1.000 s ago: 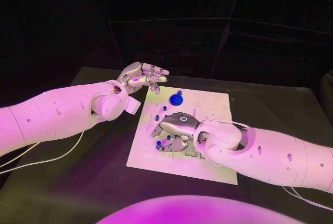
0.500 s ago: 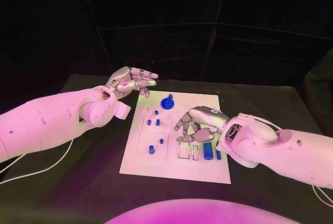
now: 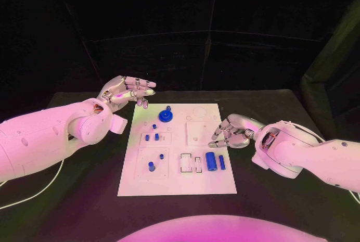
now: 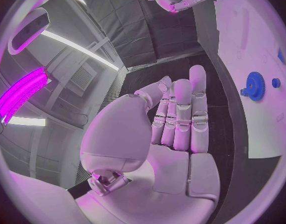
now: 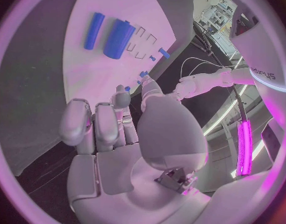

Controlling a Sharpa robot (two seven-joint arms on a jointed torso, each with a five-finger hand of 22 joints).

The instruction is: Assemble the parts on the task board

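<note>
- The flat white rectangular task board (image 3: 178,169) lies in the middle of the black desk (image 3: 285,200), and every place below is given from that board.
- The left robot hand (image 3: 126,91) hovers just off the board's far left corner, over bare desk. Its fingers are curled in with nothing between them; the left wrist view shows the palm bare.
- The right robot hand (image 3: 234,131) sits at the board's right edge about midway along it, fingers bent inward. No part shows in it, and in the right wrist view its palm is bare too.
- The parts are all on the board. A blue toothed gear with a knob (image 3: 165,115) stands near the far edge. Small blue pegs (image 3: 152,137) sit left of centre, and two more blue pegs (image 3: 155,162) lie nearer the robot.
- A fat blue cylinder (image 3: 210,162) and a thin blue rod (image 3: 222,161) lie side by side toward the right edge, just nearer the robot than the right hand.
- My read: neither hand has picked anything yet, and the cylinder looks like the closest candidate for the right hand.
- To do it well, I'd spread the fingers first, come straight down over the cylinder, and keep clear of the rod touching-close beside it.
- Room looks generous: open desk lies right of the board and on its near side, so retreat paths are free. The left hand is well apart from the right.
</note>
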